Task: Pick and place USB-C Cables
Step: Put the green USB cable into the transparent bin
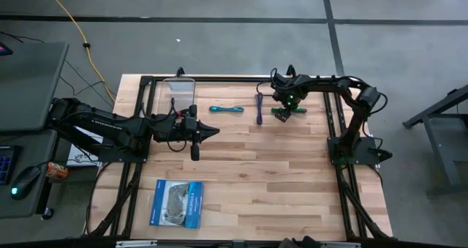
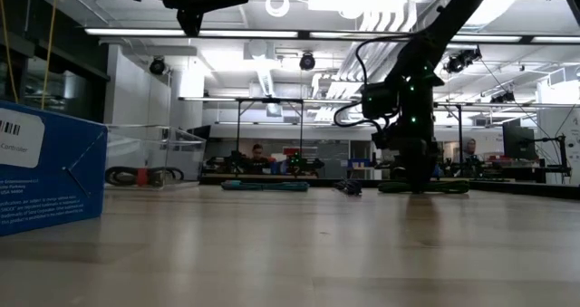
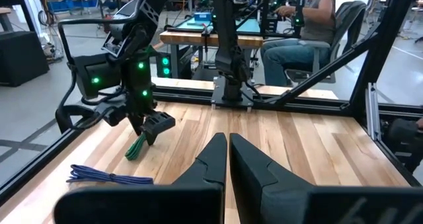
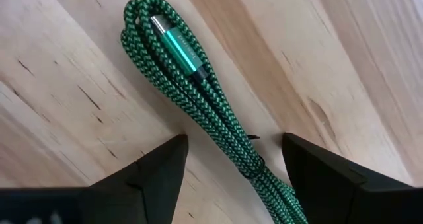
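The right tool (image 4: 231, 164) stood released astride the green cable (image 4: 198, 92) on the worktop (image 1: 278, 182); the left tool (image 3: 227, 158) hung clenched.

1. The high view is looking straight down on the whole table (image 1: 292, 175) from well above.
2. The low view is sitting at tabletop height, facing level across into the room.
3. The left wrist view is facing across the table toward the right arm.
4. The right wrist view is looking down, very near the green cable (image 4: 198, 112), shared with the high view (image 1: 281, 110).
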`<action>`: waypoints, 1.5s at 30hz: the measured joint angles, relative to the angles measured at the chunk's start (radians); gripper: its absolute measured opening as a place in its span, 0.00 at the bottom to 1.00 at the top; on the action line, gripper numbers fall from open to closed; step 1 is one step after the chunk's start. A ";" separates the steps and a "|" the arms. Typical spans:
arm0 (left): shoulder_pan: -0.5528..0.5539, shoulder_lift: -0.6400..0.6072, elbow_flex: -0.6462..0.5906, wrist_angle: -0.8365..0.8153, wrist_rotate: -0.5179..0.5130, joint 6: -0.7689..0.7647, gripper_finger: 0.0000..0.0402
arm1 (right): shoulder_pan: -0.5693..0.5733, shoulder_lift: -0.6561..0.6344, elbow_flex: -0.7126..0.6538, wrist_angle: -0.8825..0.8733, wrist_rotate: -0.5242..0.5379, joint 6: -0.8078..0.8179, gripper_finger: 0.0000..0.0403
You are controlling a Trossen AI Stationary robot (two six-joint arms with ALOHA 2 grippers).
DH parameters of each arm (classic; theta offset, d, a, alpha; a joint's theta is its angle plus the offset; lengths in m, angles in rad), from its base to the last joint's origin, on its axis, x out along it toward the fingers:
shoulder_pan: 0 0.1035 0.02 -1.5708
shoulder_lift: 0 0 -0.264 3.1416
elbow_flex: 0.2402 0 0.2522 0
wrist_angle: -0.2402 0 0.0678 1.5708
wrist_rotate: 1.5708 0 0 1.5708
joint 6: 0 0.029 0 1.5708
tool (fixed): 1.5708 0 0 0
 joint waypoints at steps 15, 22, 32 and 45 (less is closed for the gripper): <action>0.000 0.000 0.000 0.000 0.000 0.001 0.00 | -0.047 0.001 -0.001 0.006 -0.038 0.017 0.51; 0.000 0.000 0.000 -0.001 0.000 0.001 0.00 | -0.045 0.002 -0.002 0.008 -0.007 0.005 0.34; 0.000 0.000 0.000 -0.008 0.000 0.002 0.00 | -0.045 0.002 -0.002 0.011 0.003 -0.021 0.14; 0.000 0.000 0.000 -0.008 0.000 0.002 0.00 | -0.045 0.002 -0.002 0.013 0.013 -0.070 0.03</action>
